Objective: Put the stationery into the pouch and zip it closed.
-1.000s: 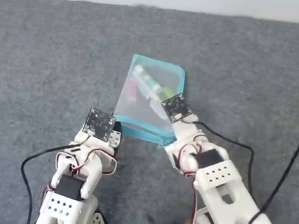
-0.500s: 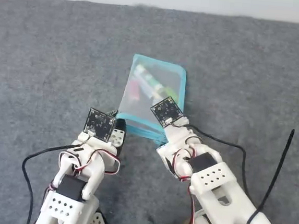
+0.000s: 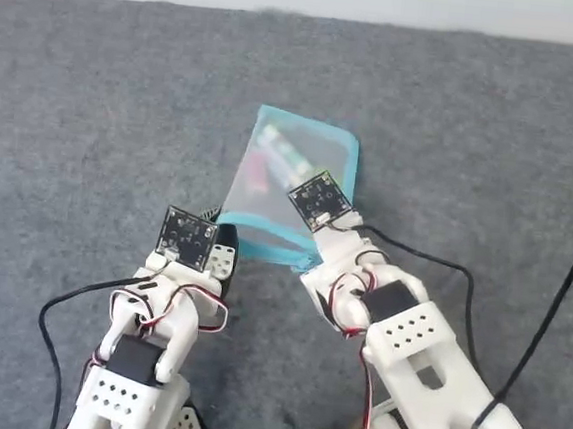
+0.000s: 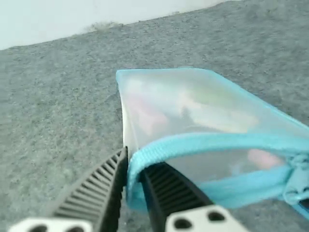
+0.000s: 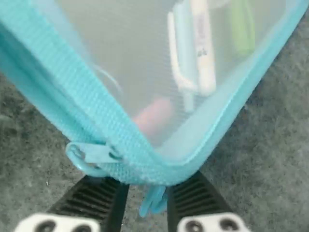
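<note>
- The pouch (image 3: 291, 187) lies mid-table, a bit far of both arms. The stationery (image 5: 194, 53) is inside it, pens and a pink bit showing thru the clear side.
- The zip edge is the near side. The zip slider (image 5: 89, 155) sits by the near right corner. Can't tell how much of the zip is run.
- My left gripper (image 4: 133, 166) is clenched on the near left corner of the zip edge. It's my anchor.
- My right gripper (image 5: 147, 187) is at the near right corner, fingers still apart around a teal tab (image 5: 153, 200) hanging there (pull or tape end, not sure which).
- To do this well, keep the left clamp firm and the edge taut, and pull straight along the zip line w/o lifting. If it's tape and not the pull, grip at the slider.
- Grey mat (image 3: 95, 107) lies under it all.
</note>
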Available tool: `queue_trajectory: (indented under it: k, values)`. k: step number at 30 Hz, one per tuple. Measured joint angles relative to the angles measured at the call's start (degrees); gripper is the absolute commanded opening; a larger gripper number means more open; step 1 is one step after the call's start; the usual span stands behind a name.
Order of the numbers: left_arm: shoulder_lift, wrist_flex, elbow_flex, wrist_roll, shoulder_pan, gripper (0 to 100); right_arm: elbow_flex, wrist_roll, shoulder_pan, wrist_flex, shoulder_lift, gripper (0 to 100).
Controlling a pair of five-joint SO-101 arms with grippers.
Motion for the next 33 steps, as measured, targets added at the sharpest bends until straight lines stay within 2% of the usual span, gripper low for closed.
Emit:
queue_trajectory:
  k: [6,12,18,21,26,29,33]
  values:
    - [-0.1,-0.6,0.1,0.0,0.0,1,-3.6,-3.8,0.0,-1.1,0.0,22.1]
    - [0.0,-0.6,0.1,0.0,0.0,1,-4.2,-6.2,-0.1,-5.5,1.1,22.6]
    - [0.0,-0.6,0.1,0.0,0.0,1,-4.2,-6.8,-0.1,-14.7,7.9,22.2]
    - [0.0,-0.6,0.1,0.0,0.0,1,-4.2,-6.8,-0.1,-17.7,11.3,17.5]
    - [0.0,-0.6,0.1,0.0,0.0,1,-4.2,-6.8,0.2,-18.5,13.5,0.2]
    - [0.0,-0.6,0.1,0.0,-0.2,1,-4.2,-6.8,0.7,-16.0,13.5,0.7]
    - [0.0,-0.8,0.2,0.0,0.2,1,-7.4,-6.4,1.0,-6.7,9.3,0.7]
